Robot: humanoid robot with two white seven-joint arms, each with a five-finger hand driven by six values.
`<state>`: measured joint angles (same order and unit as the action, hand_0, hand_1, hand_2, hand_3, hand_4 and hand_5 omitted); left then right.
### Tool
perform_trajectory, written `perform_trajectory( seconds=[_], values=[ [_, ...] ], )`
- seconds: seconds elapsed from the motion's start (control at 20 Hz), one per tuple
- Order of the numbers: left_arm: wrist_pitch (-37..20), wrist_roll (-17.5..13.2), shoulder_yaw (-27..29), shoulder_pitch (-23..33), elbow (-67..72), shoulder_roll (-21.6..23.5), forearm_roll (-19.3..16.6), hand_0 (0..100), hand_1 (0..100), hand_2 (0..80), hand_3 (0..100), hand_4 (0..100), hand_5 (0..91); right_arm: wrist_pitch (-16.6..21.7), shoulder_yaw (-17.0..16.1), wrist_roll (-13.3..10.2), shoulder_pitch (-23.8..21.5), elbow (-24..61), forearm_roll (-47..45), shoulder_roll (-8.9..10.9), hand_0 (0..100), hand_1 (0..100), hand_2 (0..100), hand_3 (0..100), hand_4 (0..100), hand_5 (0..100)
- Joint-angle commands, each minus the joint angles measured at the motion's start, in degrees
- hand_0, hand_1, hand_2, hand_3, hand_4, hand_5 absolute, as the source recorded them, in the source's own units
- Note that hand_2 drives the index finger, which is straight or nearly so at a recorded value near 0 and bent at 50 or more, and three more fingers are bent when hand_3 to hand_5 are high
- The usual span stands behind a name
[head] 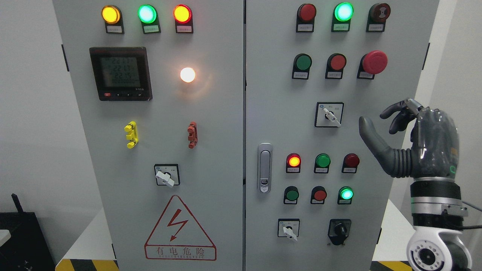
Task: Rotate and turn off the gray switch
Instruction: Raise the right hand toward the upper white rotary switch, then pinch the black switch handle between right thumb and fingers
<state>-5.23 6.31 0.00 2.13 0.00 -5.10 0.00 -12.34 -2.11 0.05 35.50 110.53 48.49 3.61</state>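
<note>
The cabinet (211, 150) carries three gray switches and one black. The nearest gray switch (331, 116) sits mid-height on the right door, handle tilted. The right hand (410, 139) is raised near the cabinet's right edge, thumb out, fingers loosely curled, holding nothing, apart from that switch.

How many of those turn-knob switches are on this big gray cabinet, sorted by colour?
Gray-white rotary switches on square plates: 3
Black rotary switch: 1
Total: 4
</note>
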Motion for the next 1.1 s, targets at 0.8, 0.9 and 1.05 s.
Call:
perform_trajectory(
  seconds=[0.8, 0.9, 1.05],
  values=[
    [0.0, -0.1, 1.8, 0.0, 1.3, 0.0, -0.4, 12, 39, 0.0, 0, 0, 0.0, -2.9, 3.0, 1.4, 2.1, -5.2, 4.2, -5.28, 12, 32, 61, 89, 86, 100],
    [0.0, -0.1, 1.8, 0.0, 1.3, 0.0, -0.4, 12, 39, 0.0, 0, 0, 0.0, -2.8, 4.0, 1.4, 2.4, -5.2, 4.5, -5.55, 12, 32, 61, 89, 86, 100],
    [0.0, -0.1, 1.8, 0.1, 1.3, 0.0, -0.4, 12, 39, 0.0, 0, 0, 0.0, -2.9, 4.9, 1.4, 2.6, -5.2, 5.6, -5.55, 12, 32, 61, 89, 86, 100]
  ],
)
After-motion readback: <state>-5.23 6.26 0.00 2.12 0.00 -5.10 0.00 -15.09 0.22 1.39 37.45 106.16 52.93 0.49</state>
